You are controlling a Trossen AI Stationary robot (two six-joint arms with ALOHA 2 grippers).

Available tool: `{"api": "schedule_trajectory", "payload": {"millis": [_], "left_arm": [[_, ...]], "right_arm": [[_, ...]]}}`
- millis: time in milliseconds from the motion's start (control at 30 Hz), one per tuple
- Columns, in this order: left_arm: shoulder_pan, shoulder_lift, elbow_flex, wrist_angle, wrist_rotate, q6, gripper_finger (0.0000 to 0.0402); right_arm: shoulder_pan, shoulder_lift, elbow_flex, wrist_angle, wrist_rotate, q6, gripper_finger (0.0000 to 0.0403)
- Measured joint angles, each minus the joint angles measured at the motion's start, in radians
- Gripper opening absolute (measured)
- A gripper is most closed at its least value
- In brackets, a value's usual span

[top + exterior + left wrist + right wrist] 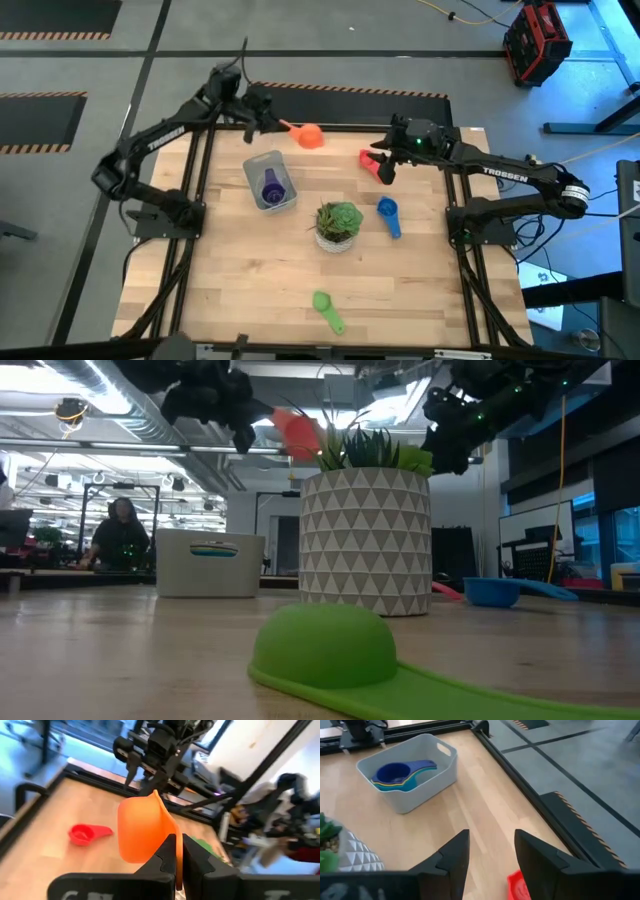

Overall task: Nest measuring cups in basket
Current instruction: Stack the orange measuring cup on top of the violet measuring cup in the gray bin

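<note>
The left gripper (175, 851) is pinched tight on the handle of the orange measuring cup (142, 831), its two dark fingers pressed together on the thin edge with the bowl standing out ahead of them. In the high view this gripper (272, 119) is raised over the far edge of the table (250, 290), the orange cup (310, 137) sticking out toward the middle, and the basket (253, 171) sits nearer the front than the gripper and just beside it.

The right gripper (490, 851) has its fingers partly open with nothing between them. It hovers over the red measuring cup (520, 885), which lies on the wood right under its fingertips; in the high view the gripper (383, 169) is at the red cup (371, 162), and whether it touches the cup is hard to tell from there.

The basket (442, 770) holds a nested stack: a purple cup (397, 772) on top, with what look like light blue and yellow rims showing under it, handles pointing the same way.

On the near side of the right gripper lies the blue cup (388, 215), and beside that, toward the left arm, stands the potted plant (338, 226) in its triangle-patterned pot. The green cup (326, 309) lies upside down near the table's front edge, well away from both grippers, and fills the foreground of the low view (325, 645).
</note>
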Motion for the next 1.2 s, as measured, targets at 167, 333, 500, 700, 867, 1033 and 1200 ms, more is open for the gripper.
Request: {"api": "schedule_trajectory", "payload": {"millis": [167,333,500,700,867,1033,1200], "left_arm": [[0.091,0.082,0.026,-0.011,0.175,-0.057,0.0002],[0.162,0.153,0.026,-0.022,0.263,-0.122,0.0002],[0.19,0.213,0.026,-0.082,0.314,-0.153,0.0002],[0.187,0.256,0.026,-0.345,0.271,-0.048,0.0002],[0.184,0.261,0.026,-0.597,0.096,0.147,0.0002],[0.184,0.261,0.026,-0.786,-0.049,0.287,0.0002],[0.184,0.261,0.026,-0.924,-0.116,0.38,0.0002]], "right_arm": [[0.0,0.0,0.0,0.01,-0.004,0.0,0.0162],[0.0,0.001,0.0,0.01,-0.005,0.0,0.0162],[0.0,0.001,0.0,0.009,-0.005,0.001,0.0162],[0.0,0.001,0.0,0.008,-0.005,0.001,0.0162],[0.0,0.001,0.0,0.008,-0.005,0.0,0.0162],[0.0,0.001,0.0,0.008,-0.005,-0.001,0.0162],[0.0,0.002,0.0,0.008,-0.005,0.0,0.0162]]}}
